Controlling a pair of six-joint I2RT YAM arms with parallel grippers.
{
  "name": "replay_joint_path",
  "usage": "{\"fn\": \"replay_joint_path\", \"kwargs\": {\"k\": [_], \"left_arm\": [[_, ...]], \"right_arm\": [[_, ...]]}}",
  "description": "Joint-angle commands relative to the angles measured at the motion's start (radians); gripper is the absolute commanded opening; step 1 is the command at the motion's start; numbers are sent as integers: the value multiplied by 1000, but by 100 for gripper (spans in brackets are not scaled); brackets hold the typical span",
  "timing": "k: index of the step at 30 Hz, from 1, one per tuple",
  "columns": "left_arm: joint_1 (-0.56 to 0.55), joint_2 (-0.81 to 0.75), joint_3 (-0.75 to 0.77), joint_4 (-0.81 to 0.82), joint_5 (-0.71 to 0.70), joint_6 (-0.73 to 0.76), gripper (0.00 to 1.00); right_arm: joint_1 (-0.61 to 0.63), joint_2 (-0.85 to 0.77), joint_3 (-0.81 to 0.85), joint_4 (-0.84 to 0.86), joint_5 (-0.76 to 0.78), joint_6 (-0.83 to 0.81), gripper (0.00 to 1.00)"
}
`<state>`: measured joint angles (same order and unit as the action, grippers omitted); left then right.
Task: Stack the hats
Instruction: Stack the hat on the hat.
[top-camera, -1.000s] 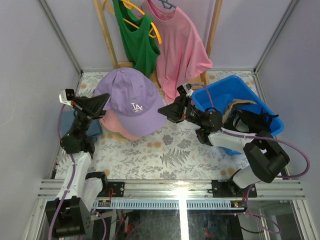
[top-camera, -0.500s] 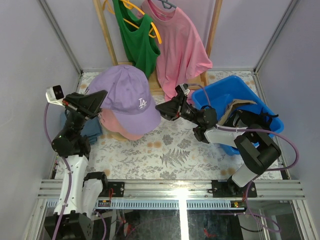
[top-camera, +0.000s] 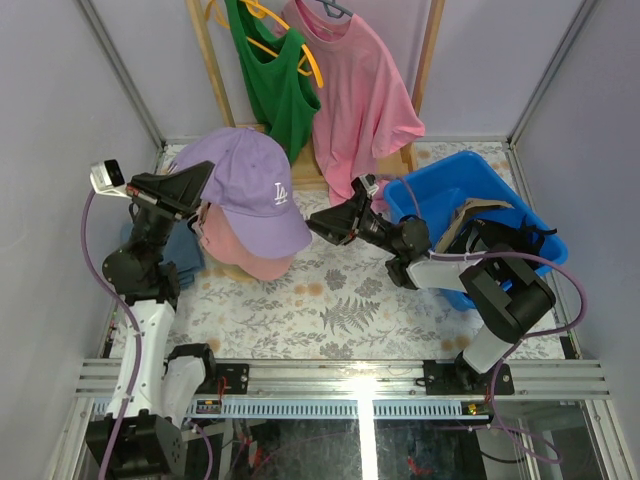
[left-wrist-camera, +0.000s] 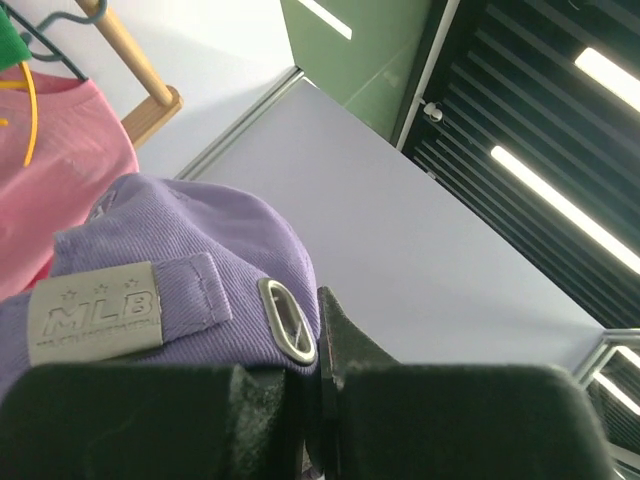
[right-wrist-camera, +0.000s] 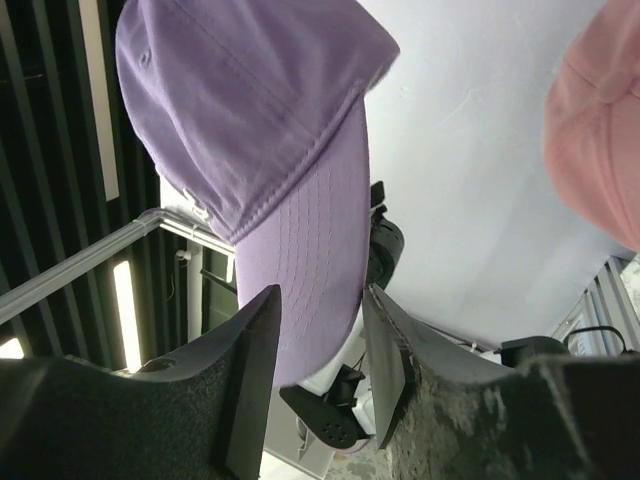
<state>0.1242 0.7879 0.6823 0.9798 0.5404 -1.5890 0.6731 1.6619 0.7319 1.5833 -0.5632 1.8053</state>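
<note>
The lavender cap (top-camera: 250, 185) hangs over the pink cap (top-camera: 245, 258), which sits at the left of the floral table. My left gripper (top-camera: 205, 180) is shut on the lavender cap's back strap (left-wrist-camera: 170, 260), right by its metal buckle. To the cap's right, my right gripper (top-camera: 318, 225) is open. In the right wrist view the lavender brim (right-wrist-camera: 300, 270) shows in the gap between its fingers without touching them. A tan cap (top-camera: 475, 212) and a black cap (top-camera: 500, 245) lie in the blue bin (top-camera: 440, 175). A blue thing (top-camera: 185, 255) is half hidden behind my left arm.
A wooden rack at the back holds a green tank top (top-camera: 270, 80) and a pink T-shirt (top-camera: 355, 100). The blue bin fills the right side, and my right arm curls in front of it. Grey walls close in left and right.
My right gripper has opened and let go of the lavender brim. My left gripper has pulled the lavender cap up and back to the left, over the pink cap.
</note>
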Motion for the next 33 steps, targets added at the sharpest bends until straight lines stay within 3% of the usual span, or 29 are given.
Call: {"fn": "replay_joint_path", "kwargs": {"k": [1,10,19,33], "left_arm": [[-4,22,61,37,-45,61,0],[-33,90,120,74,-64,129,0],[-96,152,138,151,-69,184,0],[-204,205,210,170,-78,267,0]], "right_arm": [[-4,-22,-34,82,39,-38,46],[46,-28,-76,38,77,-59,47],[227,-20,-4,-39,192,-85,52],[391,148,106,81,380,22,59]]}}
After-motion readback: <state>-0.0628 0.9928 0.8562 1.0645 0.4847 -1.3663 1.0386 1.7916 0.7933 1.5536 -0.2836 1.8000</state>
